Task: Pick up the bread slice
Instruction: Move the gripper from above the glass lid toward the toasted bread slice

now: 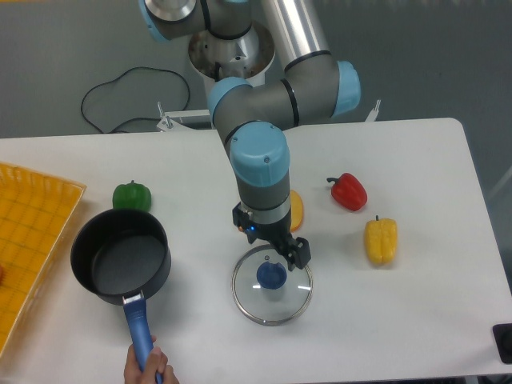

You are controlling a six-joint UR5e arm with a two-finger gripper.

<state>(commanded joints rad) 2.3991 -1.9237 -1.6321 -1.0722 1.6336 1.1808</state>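
Only a small piece of the bread slice shows. It is yellow-orange with a round edge, and it peeks out from behind the robot arm, on the arm's 3 o'clock side. It lies flat on the white table, near the middle. The rest of it is hidden by the arm. The gripper hangs at 6 o'clock from the arm's blue cap, well above the table. It sits right above the 12 o'clock rim of the glass lid, which has a blue knob in its middle. Its fingers are apart. It does not seem to hold anything. At 3 o'clock from the bread is a red pepper, and a yellow pepper lies at 4 o'clock. At 9 o'clock are a green pepper and a black pot. A hand holds the pot's blue handle. A yellow tray is at the far left.
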